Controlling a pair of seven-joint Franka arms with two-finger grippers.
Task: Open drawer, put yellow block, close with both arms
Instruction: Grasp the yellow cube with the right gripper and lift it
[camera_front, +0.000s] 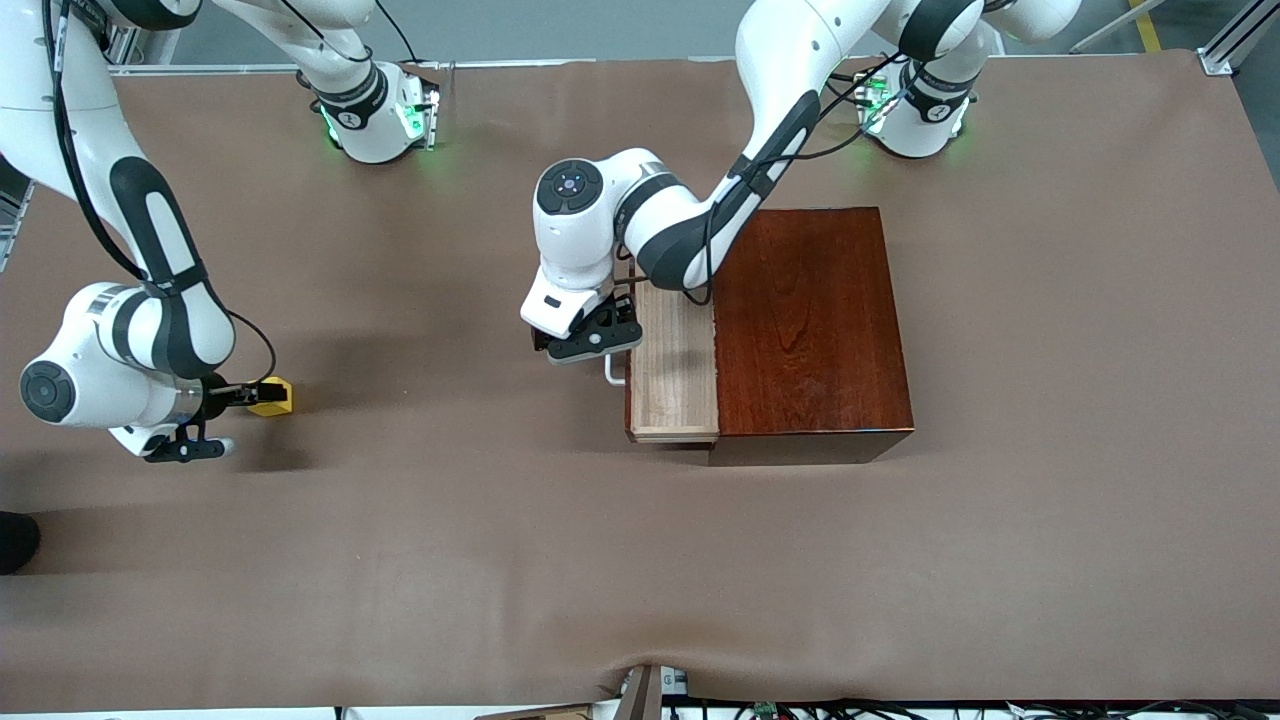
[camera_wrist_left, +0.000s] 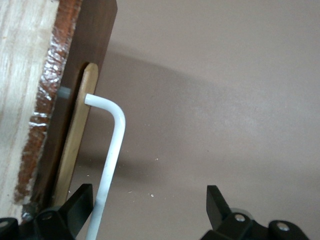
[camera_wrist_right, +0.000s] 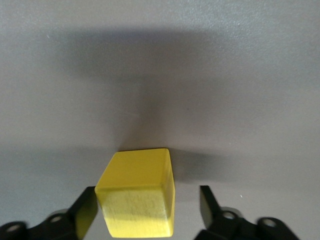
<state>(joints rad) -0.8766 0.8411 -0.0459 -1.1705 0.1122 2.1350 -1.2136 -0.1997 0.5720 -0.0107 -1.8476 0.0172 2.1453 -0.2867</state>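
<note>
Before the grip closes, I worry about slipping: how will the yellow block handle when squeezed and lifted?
The yellow block looks rigid and flat-sided, so it probably won't roll. It sits skewed between the right gripper fingers, so it may twist while squaring up. Small, likely light.

A brown-covered table (camera_front: 640, 560) carries 2 things: a dark mahogany box (camera_front: 810, 330) toward the left arm's end, and a yellow block (camera_front: 272, 397) well apart toward the right arm's end.

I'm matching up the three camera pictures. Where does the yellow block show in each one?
Front view: yellow block on the table toward the right arm's end, at the right end effector.
Left wrist view: not in it.
Right wrist view: low centre, between the fingers.
Shared landmark: the brown table cover.
</note>
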